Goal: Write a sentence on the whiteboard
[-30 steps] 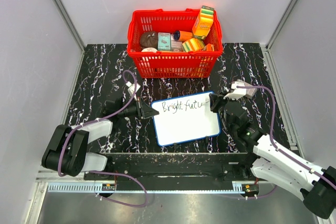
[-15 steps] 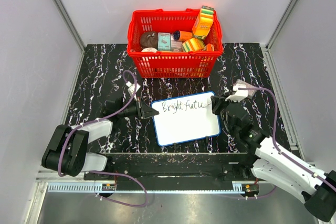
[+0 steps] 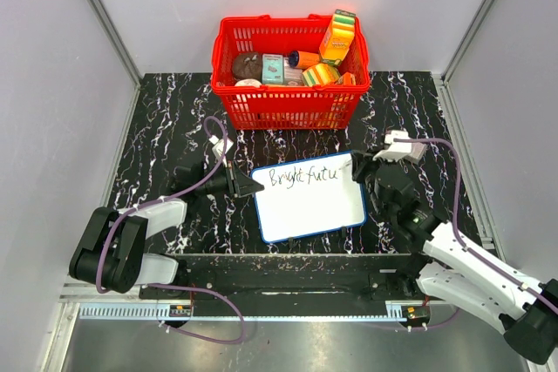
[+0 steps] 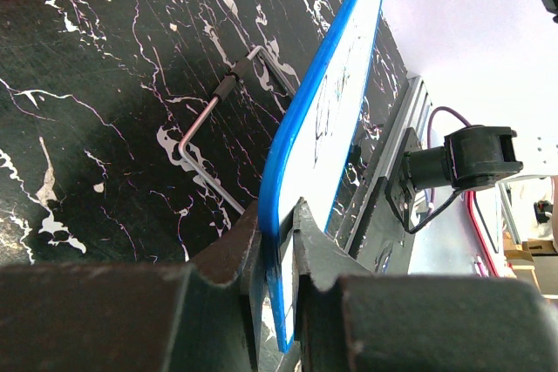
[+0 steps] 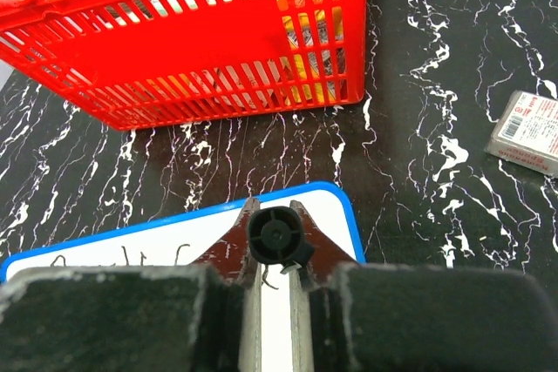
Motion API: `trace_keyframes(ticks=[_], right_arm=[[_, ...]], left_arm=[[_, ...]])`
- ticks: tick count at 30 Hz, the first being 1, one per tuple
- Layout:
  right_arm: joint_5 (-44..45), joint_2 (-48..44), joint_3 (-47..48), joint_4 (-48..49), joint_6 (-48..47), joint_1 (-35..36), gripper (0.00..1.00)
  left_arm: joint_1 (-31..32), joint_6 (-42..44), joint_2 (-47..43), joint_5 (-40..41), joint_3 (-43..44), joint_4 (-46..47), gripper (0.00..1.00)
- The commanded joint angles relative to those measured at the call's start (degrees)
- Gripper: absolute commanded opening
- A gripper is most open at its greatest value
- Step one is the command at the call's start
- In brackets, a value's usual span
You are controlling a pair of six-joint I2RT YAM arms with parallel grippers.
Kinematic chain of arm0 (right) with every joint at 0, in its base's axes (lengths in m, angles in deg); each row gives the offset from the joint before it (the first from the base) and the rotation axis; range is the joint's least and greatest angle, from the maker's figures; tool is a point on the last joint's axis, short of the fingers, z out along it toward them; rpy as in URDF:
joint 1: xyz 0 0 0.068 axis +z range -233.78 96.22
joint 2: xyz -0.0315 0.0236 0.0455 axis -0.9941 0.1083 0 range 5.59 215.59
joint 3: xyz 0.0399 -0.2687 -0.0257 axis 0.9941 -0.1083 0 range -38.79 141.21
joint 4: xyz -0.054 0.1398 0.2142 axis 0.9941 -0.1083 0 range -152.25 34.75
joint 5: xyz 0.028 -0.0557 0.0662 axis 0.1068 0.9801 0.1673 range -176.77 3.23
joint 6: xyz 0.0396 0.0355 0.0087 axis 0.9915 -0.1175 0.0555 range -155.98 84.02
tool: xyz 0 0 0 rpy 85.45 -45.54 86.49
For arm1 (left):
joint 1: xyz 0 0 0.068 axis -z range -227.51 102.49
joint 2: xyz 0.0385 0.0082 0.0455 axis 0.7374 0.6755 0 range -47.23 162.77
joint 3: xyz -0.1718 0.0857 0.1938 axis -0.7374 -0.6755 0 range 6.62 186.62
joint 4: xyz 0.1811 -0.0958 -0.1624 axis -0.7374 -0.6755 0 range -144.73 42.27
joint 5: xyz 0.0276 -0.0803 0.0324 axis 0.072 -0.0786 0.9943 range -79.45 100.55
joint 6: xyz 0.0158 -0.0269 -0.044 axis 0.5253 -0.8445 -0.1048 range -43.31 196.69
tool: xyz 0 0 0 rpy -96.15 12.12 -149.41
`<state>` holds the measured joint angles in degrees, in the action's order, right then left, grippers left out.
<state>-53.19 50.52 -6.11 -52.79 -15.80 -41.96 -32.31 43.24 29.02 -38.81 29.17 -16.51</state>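
You cannot read the thin black handwritten lettering (image 3: 302, 176) past "futu"; the right gripper (image 3: 357, 166) covers the two-o'clock corner of the flat white blue-rimmed whiteboard (image 3: 307, 211); in the left wrist view the writing is edge-on, illegible.

The right fingers (image 5: 234, 246) edged upward at the whiteboard (image 3: 305, 211).

Whiteboard (image 3: 309, 211) just before the basket (image 3: 288, 106)

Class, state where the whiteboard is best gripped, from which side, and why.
Grip the whiteboard by its thin blue rim at the left edge, coming from the left, where the left gripper clamps it. It is wide and thin, so only an edge fits between jaws.
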Motion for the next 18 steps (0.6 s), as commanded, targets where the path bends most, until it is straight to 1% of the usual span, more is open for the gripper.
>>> trace_keyframes(ticks=[1, 10, 18], right_arm=[[2.2, 1.7, 3.5, 3.8, -2.3, -0.5, 0.0], [2.5, 5.8, 3.8, 5.0, -1.9, -0.7, 0.0], [1.6, 5.0, 2.2, 4.4, -1.0, -1.1, 0.0]], left_arm=[[-0.3, 6.8, 2.0, 6.8, 0.6, -2.2, 0.0], [-0.3, 6.7, 1.9, 6.7, 0.6, -2.1, 0.0], [-0.3, 6.7, 1.9, 6.6, 0.6, -2.1, 0.0]])
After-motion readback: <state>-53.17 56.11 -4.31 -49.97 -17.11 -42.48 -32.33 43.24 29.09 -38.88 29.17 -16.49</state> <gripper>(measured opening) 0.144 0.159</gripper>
